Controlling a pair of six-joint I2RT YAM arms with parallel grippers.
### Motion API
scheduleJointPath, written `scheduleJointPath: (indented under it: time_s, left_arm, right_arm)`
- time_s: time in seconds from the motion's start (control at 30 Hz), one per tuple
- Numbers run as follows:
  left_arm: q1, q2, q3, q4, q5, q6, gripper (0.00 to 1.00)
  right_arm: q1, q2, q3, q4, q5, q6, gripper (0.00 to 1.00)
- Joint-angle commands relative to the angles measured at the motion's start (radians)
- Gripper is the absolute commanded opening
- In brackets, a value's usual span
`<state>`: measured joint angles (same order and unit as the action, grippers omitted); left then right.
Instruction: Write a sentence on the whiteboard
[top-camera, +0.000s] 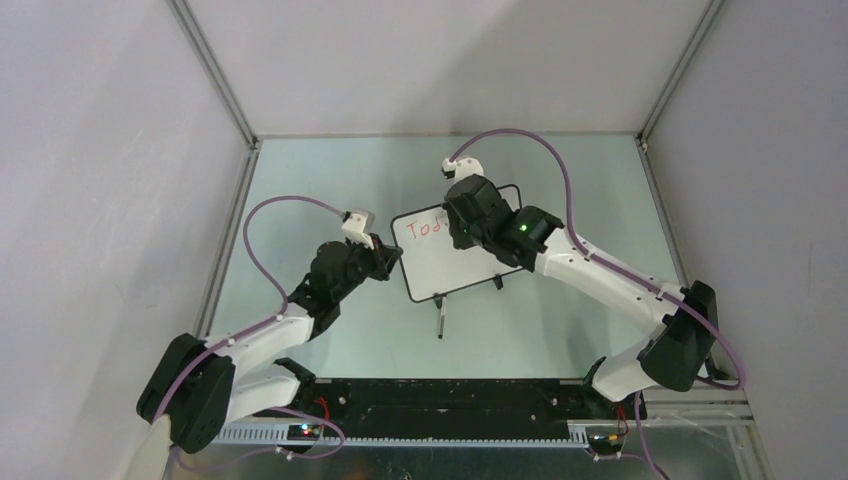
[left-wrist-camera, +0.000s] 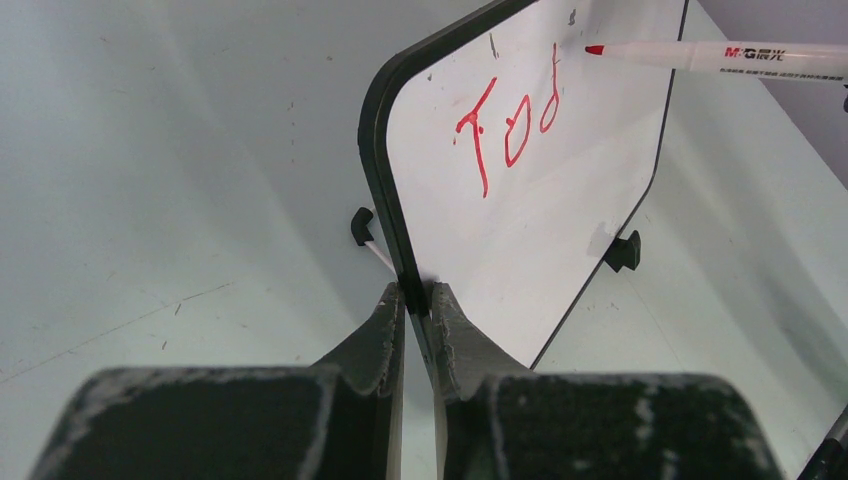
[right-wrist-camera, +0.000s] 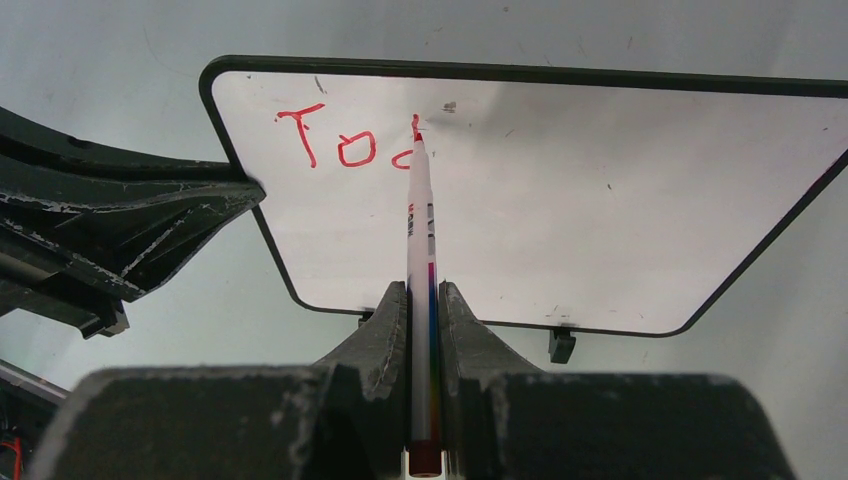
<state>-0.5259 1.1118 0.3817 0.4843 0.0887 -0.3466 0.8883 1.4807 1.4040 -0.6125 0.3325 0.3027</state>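
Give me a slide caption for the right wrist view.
Right end effector grips a marker, tip at the red lettering on the whiteboard.

Red handwriting and a pen brand

On the glossy white whiteboard with a thin black rounded frame (left-wrist-camera: 560, 250), the red marker letters (left-wrist-camera: 508, 140) read "Tod", toward its ten o'clock corner. In the left wrist view, at one o'clock, the slim white plastic marker pen (left-wrist-camera: 720, 55) carries "M&G", followed by small unreadable characters.

A robotics lab test cell, by the look of it: plain pale wall panels (top-camera: 100, 150) in aluminium struts (top-camera: 215, 70) box in a pale green table (top-camera: 300, 330); a white left arm (top-camera: 262, 340) and right arm (top-camera: 600, 275) stand bolted to a black mounting rail (top-camera: 450, 405) along its near edge, trailing purple cables (top-camera: 520, 133).
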Motion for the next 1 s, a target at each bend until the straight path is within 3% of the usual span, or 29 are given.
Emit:
scheduleJointPath:
  time_s: [0.0,0.97]
  left_arm:
    - [-0.011,-0.021,0.026,0.0,-0.015,0.044,0.0]
    - [-0.011,-0.019,0.027,0.002,-0.011,0.046,0.0]
  right_arm:
    - [0.005,0.011,-0.002,0.026,0.011,0.008,0.0]
    - [0.006,0.052,-0.003,0.002,0.007,0.02,0.0]
